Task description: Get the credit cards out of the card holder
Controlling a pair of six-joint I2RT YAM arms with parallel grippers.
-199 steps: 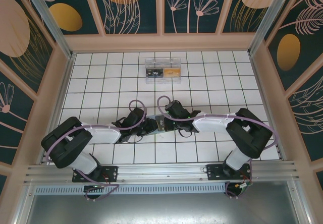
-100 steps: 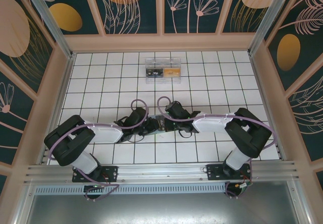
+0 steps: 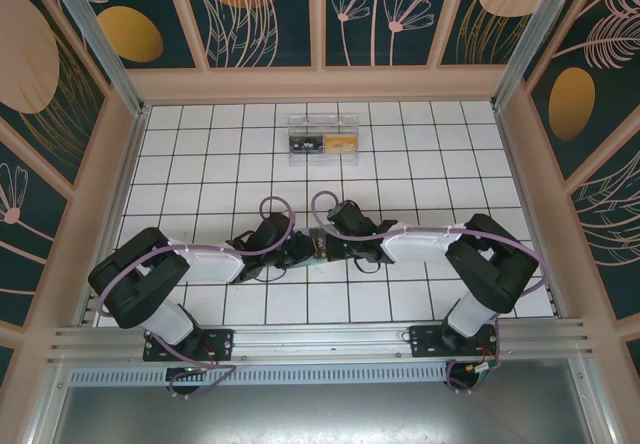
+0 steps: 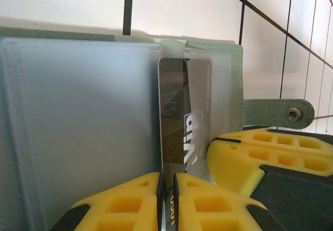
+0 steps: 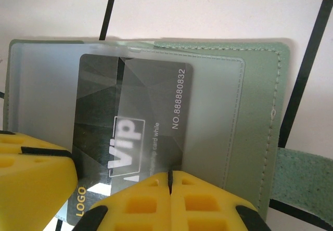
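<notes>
From above, the left pincer and right pincer meet tip to tip, with a clear plastic box well beyond them (what lies between the tips is too covered to read here).

Left wrist: the card holder lies open just ahead of the fingers. A black VIP card juts from its clear sleeve. The left pincer straddles the card's near edge, and one finger of the right pincer sits just to its right.

Right wrist: the right pincer is pressed together on the sleeve's near edge, over the card's corner (sleeve alone or card too, I cannot tell).

By my judgement the card is part-way out. The next move calls for the left pincer to draw the card straight back toward itself while the right pins the holder.
</notes>
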